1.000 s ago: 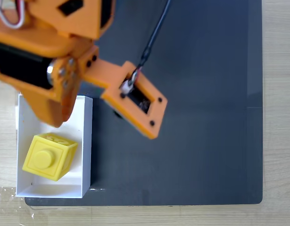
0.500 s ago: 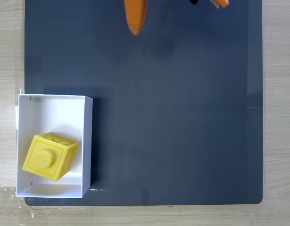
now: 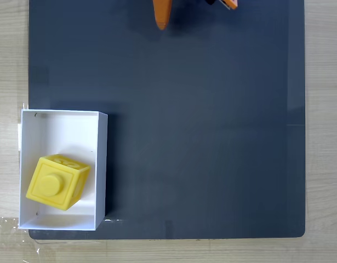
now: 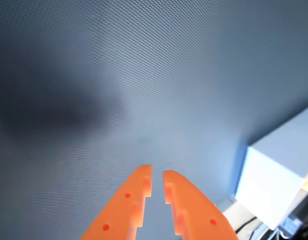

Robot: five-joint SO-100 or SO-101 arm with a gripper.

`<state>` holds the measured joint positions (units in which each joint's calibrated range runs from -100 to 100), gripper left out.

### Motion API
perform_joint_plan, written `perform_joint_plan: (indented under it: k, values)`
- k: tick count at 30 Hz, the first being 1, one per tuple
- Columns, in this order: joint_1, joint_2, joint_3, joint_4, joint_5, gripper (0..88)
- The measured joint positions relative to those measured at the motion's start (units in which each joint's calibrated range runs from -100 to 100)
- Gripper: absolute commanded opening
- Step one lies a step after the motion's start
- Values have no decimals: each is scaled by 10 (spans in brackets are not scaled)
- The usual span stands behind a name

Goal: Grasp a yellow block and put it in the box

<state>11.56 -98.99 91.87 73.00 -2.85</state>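
The yellow block (image 3: pixel 57 182) lies tilted inside the white box (image 3: pixel 64 123) at the lower left of the fixed view, its round stud facing up. My orange gripper (image 3: pixel 161 21) pokes in at the top edge of that view, far from the box and over the dark mat. In the wrist view the gripper (image 4: pixel 157 176) has its two fingers almost touching, with nothing between them. A corner of the white box (image 4: pixel 274 170) appears at the right of the wrist view.
A dark grey mat (image 3: pixel 212 137) covers most of the light wooden table (image 3: pixel 321 137). The box sits on the mat's left edge, near clear tape (image 3: pixel 9 230) on the wood. Another orange arm part (image 3: pixel 228 3) shows at the top edge.
The arm has pulled away from above the box and gone up to the top edge of the fixed view. The yellow block has stayed in the box.
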Motion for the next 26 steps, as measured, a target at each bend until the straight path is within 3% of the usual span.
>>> perform_joint_plan:
  k: [26]
  values:
    - [0, 2, 1, 4, -2, 26]
